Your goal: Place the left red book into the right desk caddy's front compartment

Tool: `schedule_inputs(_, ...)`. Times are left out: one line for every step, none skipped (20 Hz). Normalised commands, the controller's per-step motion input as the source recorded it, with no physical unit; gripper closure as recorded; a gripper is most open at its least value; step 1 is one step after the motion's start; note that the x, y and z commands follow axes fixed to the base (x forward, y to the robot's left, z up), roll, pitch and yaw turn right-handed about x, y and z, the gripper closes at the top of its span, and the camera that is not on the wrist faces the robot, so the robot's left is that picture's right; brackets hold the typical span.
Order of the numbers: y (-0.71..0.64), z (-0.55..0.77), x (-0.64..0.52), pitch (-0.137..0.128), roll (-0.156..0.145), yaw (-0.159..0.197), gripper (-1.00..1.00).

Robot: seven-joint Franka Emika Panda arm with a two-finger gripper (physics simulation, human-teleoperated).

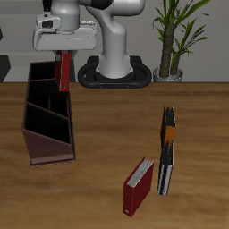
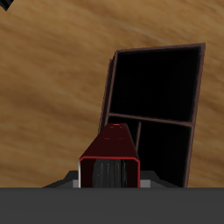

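Wood-grain tabletop (image 1: 107, 134) fills the scene, with the robot's white base (image 1: 114, 54) at its back and a potted plant (image 1: 179, 36) beside it. Above the back end of the right desk caddy (image 1: 49, 121), the gripper (image 1: 63, 64) is clamped on the left red book (image 1: 63, 73), which hangs upright just over the caddy's rim. From the wrist camera, the dark-red book (image 2: 109, 157) juts out over the caddy's open dark sections (image 2: 157, 87), whose dividers show as thin maroon lines. Well apart, nearer the table's front edge, a brighter red book (image 1: 139, 187) with white page edges stands beside a black-and-white book (image 1: 167, 152).
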Motion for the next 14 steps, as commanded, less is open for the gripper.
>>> schedule_inputs(-0.04,-0.19,0.04,0.021,-0.022,-0.089,1.0)
schedule_inputs(0.05,-0.29,0.15,0.023,0.034,0.065,1.0)
schedule_inputs(-0.07,-0.19,0.12,0.005,-0.087,0.049,1.0)
schedule_inputs(-0.04,-0.23,0.13,0.031,-0.04,0.004,1.0)
schedule_inputs(0.04,-0.12,0.11,0.049,0.036,-0.019,1.0)
schedule_inputs(-0.07,-0.13,0.05,-0.018,-0.066,-0.009,1.0)
schedule_inputs(0.02,-0.15,0.04,0.021,0.008,-0.018,1.0)
schedule_inputs(-0.09,-0.1,0.05,0.003,-0.029,-0.028,1.0)
schedule_inputs(0.01,-0.06,0.04,-0.008,-0.002,-0.009,1.0)
schedule_inputs(-0.08,-0.09,0.05,0.019,0.0,0.004,1.0)
schedule_inputs(-0.23,-0.11,0.03,-0.002,-0.064,-0.066,1.0)
schedule_inputs(-0.03,-0.11,0.04,0.024,0.01,-0.005,1.0)
schedule_inputs(-0.05,-0.13,0.06,0.009,-0.01,-0.008,1.0)
schedule_inputs(-0.03,-0.16,0.06,0.027,-0.007,-0.037,1.0)
